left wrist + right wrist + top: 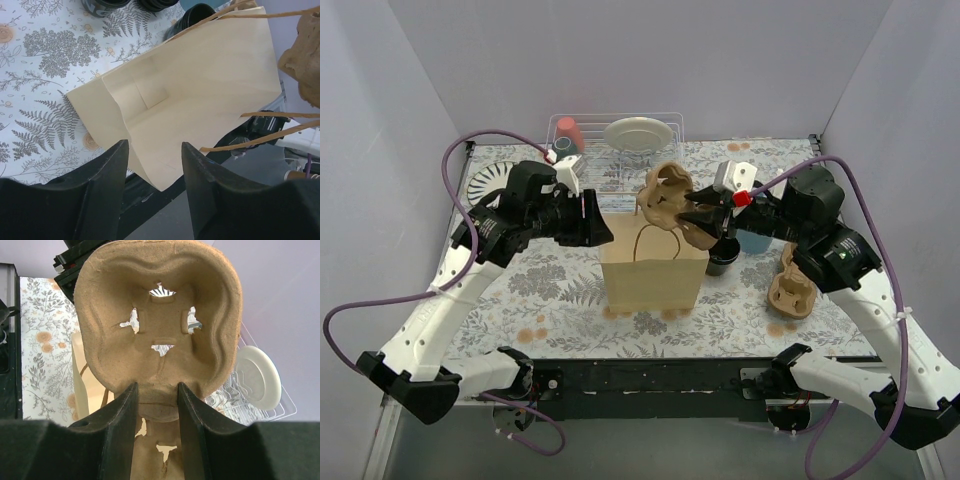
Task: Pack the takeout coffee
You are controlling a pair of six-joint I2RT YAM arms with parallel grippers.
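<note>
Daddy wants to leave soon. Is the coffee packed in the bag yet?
Not yet. Done: the brown paper bag stands upright. In hand: the right tool holds a pulp cup carrier by the bag's top; the left tool is open beside it. Left: a black cup sits outside the bag, not packed.

A small round black disposable cup stands upright on the table, just right of the brown paper bag, its top partly hidden under a moulded pulp cup carrier. A second black cup with a ringed lid shows cropped, near it beyond the bag.
</note>
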